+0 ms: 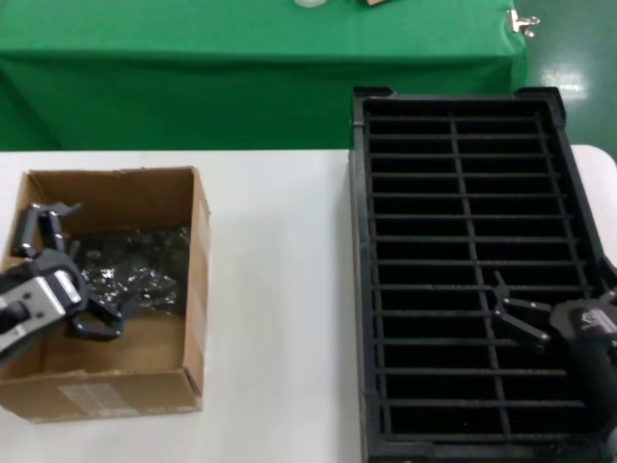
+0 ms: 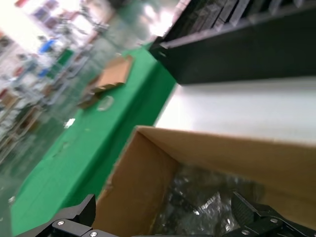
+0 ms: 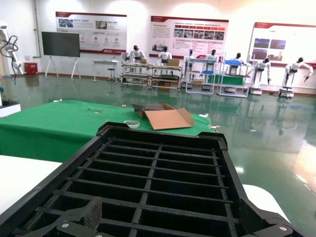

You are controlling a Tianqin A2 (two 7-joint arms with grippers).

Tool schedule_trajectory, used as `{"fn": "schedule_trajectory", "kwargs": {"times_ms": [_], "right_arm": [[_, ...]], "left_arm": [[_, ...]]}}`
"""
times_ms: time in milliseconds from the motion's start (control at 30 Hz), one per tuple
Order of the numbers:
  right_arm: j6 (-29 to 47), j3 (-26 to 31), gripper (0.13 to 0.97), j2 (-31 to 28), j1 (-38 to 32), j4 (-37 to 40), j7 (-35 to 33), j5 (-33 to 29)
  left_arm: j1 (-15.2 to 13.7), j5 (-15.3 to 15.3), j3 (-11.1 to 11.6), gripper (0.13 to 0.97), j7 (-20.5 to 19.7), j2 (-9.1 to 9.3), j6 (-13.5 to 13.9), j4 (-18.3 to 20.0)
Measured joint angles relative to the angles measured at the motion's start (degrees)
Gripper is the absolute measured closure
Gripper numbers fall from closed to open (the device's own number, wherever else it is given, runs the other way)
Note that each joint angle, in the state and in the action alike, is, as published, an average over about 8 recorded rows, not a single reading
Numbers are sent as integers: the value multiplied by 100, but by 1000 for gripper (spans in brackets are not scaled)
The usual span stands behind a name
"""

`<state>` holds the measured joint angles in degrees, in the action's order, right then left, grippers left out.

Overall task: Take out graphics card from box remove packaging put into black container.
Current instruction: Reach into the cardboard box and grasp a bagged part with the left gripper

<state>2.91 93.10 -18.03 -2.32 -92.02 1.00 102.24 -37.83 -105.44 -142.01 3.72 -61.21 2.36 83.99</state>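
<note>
My left gripper (image 1: 60,253) hangs spread wide above the box (image 1: 116,391) over the crinkly packaging (image 1: 135,265), which looks slippery and soft around a fragile card, so I'd pinch an edge; right gripper (image 1: 506,307) waits, fingers parted, over the black container (image 1: 362,289)

The bench (image 1: 280,289) is a white, flat surface. Two items rest directly on it. The box (image 1: 198,289), brown corrugated cardboard with a pale label on its near outer side, sits on the left portion. The black container (image 1: 359,289), a slotted tray in two columns, occupies the right portion. Bare bench surface separates them; they stand well apart.
</note>
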Motion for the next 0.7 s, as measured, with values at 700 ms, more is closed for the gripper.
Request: {"fn": "schedule_trajectory", "kwargs": {"times_ms": [700], "right_arm": [[0,0,129,0,0,0,0,0]], "left_arm": [[-1302,4084,146,132,-1361,1946,2304,-2824]]}}
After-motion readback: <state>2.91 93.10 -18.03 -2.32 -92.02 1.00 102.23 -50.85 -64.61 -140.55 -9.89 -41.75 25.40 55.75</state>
